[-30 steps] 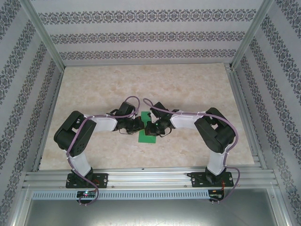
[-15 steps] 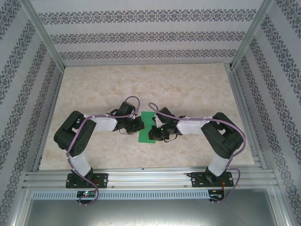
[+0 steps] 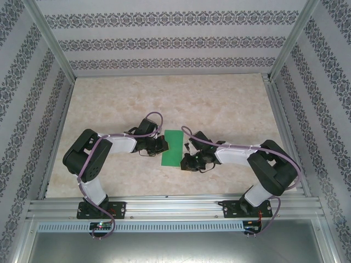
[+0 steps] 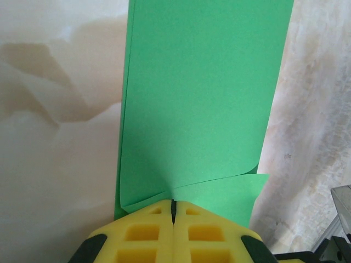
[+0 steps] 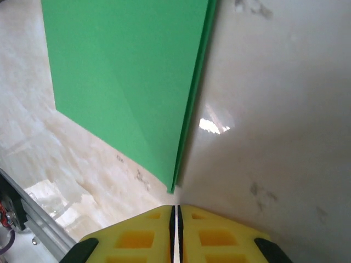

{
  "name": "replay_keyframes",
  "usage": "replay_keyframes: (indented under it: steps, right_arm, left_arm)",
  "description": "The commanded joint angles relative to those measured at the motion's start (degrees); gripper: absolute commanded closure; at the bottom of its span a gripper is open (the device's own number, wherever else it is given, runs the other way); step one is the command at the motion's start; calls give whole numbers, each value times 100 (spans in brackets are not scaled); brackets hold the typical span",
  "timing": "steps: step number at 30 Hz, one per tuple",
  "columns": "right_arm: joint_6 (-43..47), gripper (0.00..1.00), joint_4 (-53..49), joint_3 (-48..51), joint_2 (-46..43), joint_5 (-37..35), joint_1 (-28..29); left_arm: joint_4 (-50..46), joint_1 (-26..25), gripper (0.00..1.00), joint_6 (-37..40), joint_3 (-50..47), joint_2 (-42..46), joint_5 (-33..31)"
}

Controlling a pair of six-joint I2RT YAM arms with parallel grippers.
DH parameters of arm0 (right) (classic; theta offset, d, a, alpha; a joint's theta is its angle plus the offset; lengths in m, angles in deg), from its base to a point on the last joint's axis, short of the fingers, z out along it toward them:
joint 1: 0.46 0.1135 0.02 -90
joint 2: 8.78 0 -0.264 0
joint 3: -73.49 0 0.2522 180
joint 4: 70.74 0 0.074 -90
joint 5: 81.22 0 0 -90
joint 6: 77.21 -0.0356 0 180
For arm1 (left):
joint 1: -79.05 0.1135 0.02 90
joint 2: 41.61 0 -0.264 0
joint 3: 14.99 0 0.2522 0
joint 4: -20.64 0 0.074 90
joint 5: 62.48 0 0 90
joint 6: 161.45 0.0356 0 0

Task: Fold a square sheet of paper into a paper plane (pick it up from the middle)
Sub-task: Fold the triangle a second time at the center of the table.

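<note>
My left end effector (image 4: 173,205): clamped on near edge of square sheet of paper (image 4: 203,93). My right end effector (image 5: 176,211): together, empty. Risk: a tug skews the layers.

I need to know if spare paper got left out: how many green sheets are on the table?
1. The folded green sheet lies central on the table, its edge pinched in the left gripper's shut jaws; another could hide beneath it.

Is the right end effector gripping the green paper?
No, the right end effector is shut empty; the paper lies just ahead of its fingertips.
</note>
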Motion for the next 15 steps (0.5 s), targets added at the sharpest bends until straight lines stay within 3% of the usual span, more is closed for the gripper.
replay_keyframes:
  steps: [1, 9, 15]
  right_arm:
    - [13, 87, -132, -348, -274, -91, -78]
    - [12, 89, 96, -1021, 509, -4, -140]
    - [89, 90, 49, -984, 928, -90, -176]
  left_arm:
    - [-266, 115, 100, 59, -174, -167, -337]
    - [-252, 111, 100, 52, -129, -159, -253]
    - [-305, 104, 100, 223, -74, -58, -125]
